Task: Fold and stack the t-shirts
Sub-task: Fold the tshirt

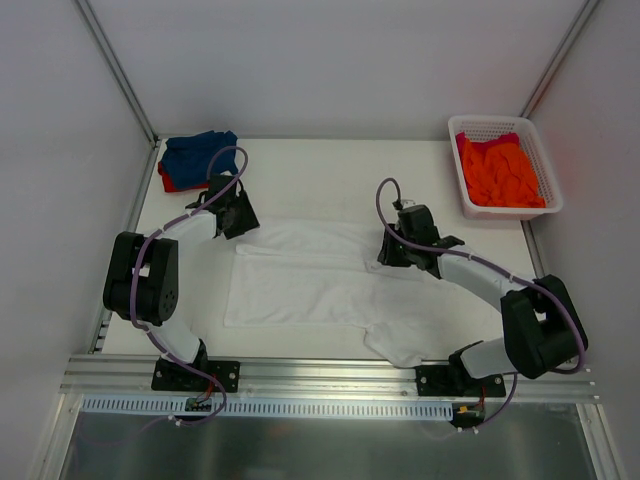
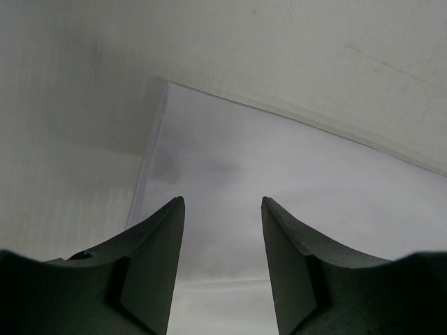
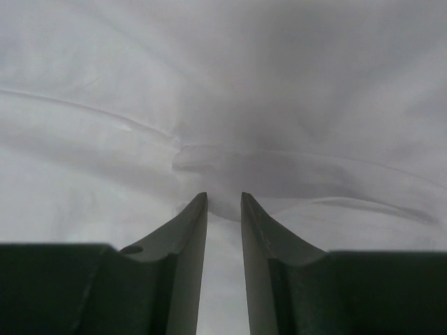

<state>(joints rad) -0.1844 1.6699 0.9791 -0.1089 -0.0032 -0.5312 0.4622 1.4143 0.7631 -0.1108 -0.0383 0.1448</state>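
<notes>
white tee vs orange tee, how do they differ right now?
Pose: the white tee lies spread mostly flat on the table; the orange tee is bunched in a heap.
Place: the white tee is mid-table between the arms; the orange tee sits in the basket at the far right.
Footprint: the white tee covers far more area than the orange tee.
Shared: both are plain cloth, neither stacked.

Top camera looks down over the whole table (image 1: 330, 165) from the near side. Right wrist camera closely faces the white t-shirt (image 3: 105, 139), shared overhead.
</notes>
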